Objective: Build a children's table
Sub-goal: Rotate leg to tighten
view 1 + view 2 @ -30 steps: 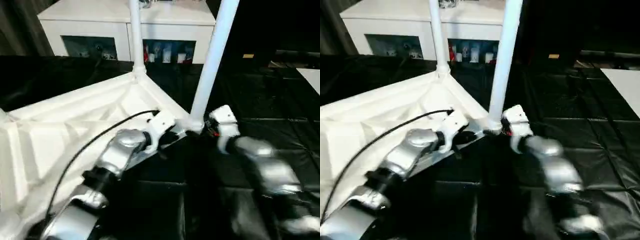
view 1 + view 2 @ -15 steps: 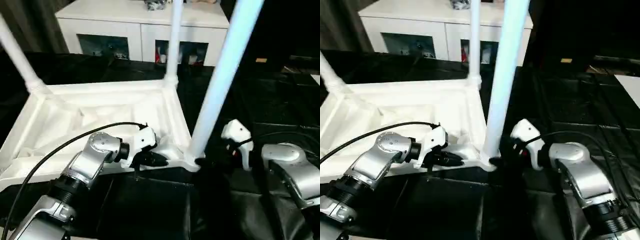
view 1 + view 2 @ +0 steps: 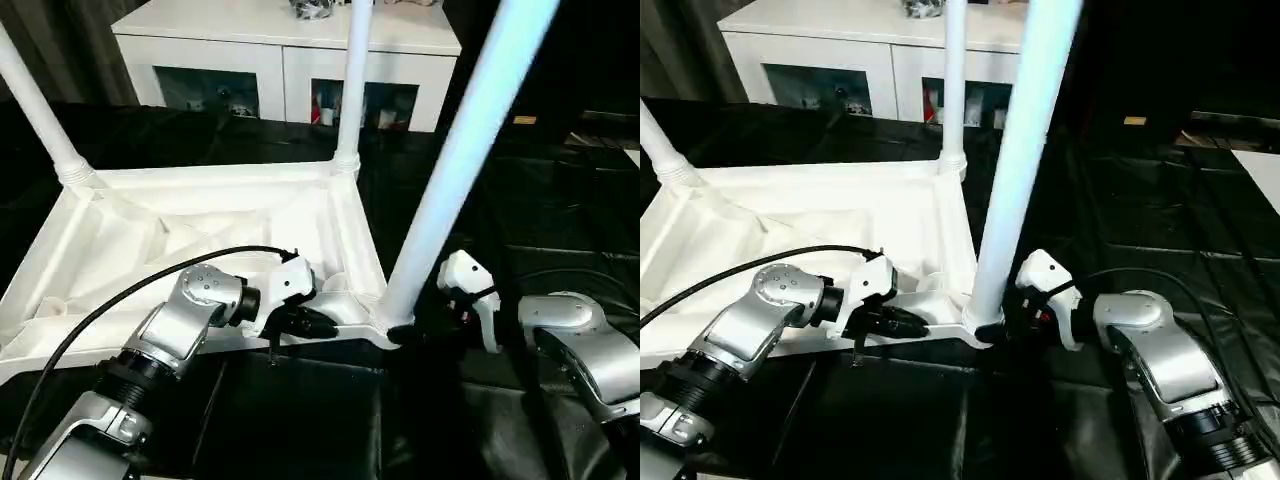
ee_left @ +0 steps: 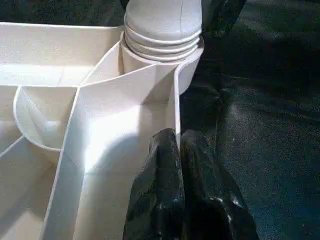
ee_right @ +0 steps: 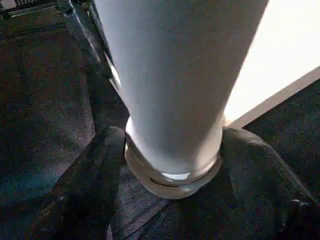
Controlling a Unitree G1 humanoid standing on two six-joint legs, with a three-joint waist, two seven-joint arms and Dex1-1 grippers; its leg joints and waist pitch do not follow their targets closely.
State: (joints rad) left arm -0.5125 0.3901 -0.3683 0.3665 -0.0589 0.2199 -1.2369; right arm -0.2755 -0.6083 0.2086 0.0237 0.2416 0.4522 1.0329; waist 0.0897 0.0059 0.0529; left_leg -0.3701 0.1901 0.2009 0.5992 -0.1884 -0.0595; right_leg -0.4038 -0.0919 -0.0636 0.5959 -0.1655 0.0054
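The white tabletop (image 3: 200, 215) lies upside down on the black mat, ribbed underside up. Three white legs stand in its corner sockets: one far left (image 3: 35, 100), one far right (image 3: 352, 80), and one at the near right corner (image 3: 450, 170). My left gripper (image 3: 312, 322) is shut on the tabletop's near rim wall (image 4: 175, 110), just beside the near right socket (image 4: 162, 30). My right gripper (image 3: 998, 325) is at the foot of the near right leg (image 5: 175, 75), with one black finger (image 5: 90, 185) on each side pressing against its ringed base.
A white cabinet (image 3: 290, 50) with glass-fronted compartments stands behind the table. Black padded floor mats (image 3: 300, 420) surround the work. A flat white board (image 3: 1262, 170) lies at the far right edge. A black cable (image 3: 120, 300) runs along my left forearm.
The head camera swung over the last second, bringing more of the tabletop into view. My right gripper has drawn in against the near right leg's base. The left gripper stays on the rim.
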